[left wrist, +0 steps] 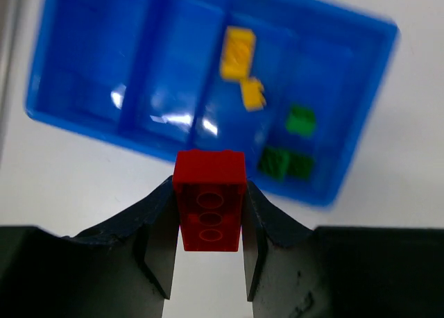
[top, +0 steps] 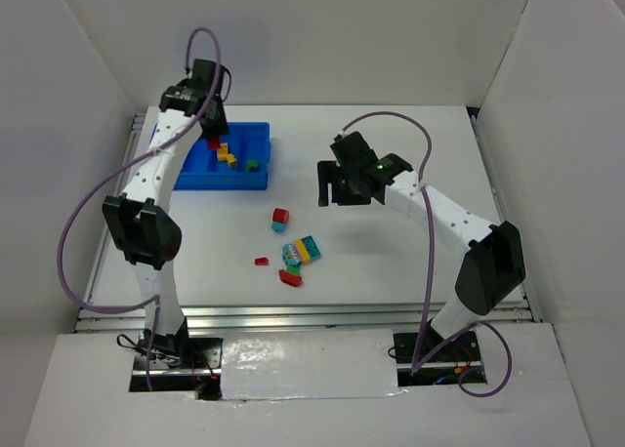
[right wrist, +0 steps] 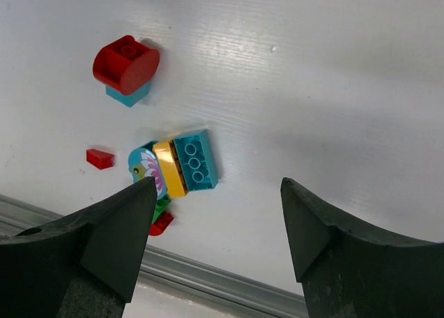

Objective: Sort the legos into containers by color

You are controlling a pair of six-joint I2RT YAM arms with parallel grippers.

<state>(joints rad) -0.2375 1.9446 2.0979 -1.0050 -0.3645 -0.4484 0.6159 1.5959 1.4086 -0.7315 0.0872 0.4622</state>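
My tray point(left wrist: 83, 61) holds yellow bricks point(left wrist: 237, 52) and green bricks point(left wrist: 300, 120) in neighbouring compartments. My left claw point(left wrist: 210, 214) grips a red brick point(left wrist: 209, 166); right claw point(right wrist: 216, 186) is open.

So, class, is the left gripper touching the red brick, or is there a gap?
Touching. The left wrist view shows the red brick clamped between the two fingers of the left gripper, both sides pressed flush.

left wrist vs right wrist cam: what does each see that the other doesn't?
Left wrist only: the left gripper shut on a red brick, with the blue tray beyond it, holding yellow bricks in one compartment and green bricks in the next.
Right wrist only: the open right gripper over loose pieces: a round red piece on a cyan piece, a small red piece, a cyan-and-yellow cluster.
Both: the white table.
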